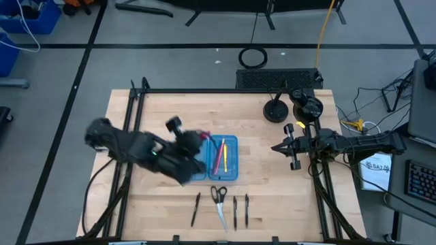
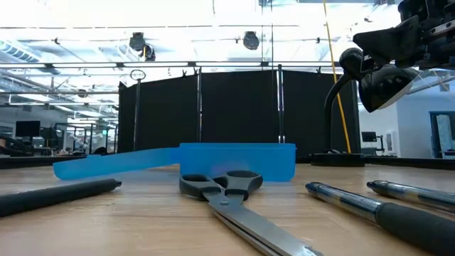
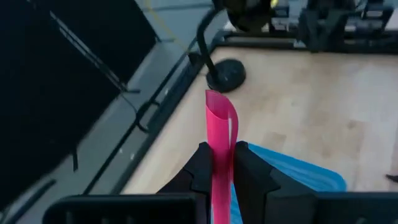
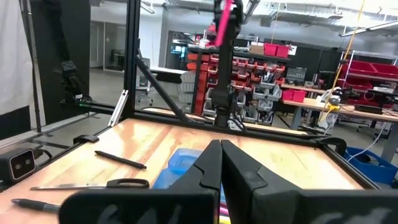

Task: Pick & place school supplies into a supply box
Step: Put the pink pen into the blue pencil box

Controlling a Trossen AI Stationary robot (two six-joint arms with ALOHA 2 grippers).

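Observation:
The open translucent blue supply box (image 1: 228, 160) lies mid-table with a red pen (image 1: 218, 155) and a yellow pencil (image 1: 223, 158) inside; my left arm hides its left half. My left gripper (image 3: 221, 152) hangs above that half (image 1: 199, 138), shut on a pink pen (image 3: 221, 118). The black-handled scissors (image 1: 219, 199) and three dark pens (image 1: 196, 207) (image 1: 235, 209) (image 1: 246, 207) lie flat near the front edge. Toward the right edge, well above the table, my right gripper (image 4: 221, 163) waits shut and holds nothing (image 1: 276, 146). My left gripper pinches the pink pen (image 3: 219, 163) between its two fingers. The pen runs roughly along the fingers, and its free end (image 3: 217, 99) sticks out past their tips. Seen in the right wrist view, the pen (image 4: 222, 18) is tilted and lifted well clear of table and box.
A black stand with a round base (image 1: 276, 110) and a dark device (image 1: 308, 105) sit at the far right. A black frame (image 1: 225, 90) edges the wooden table. Bare wood lies between the box and my right gripper.

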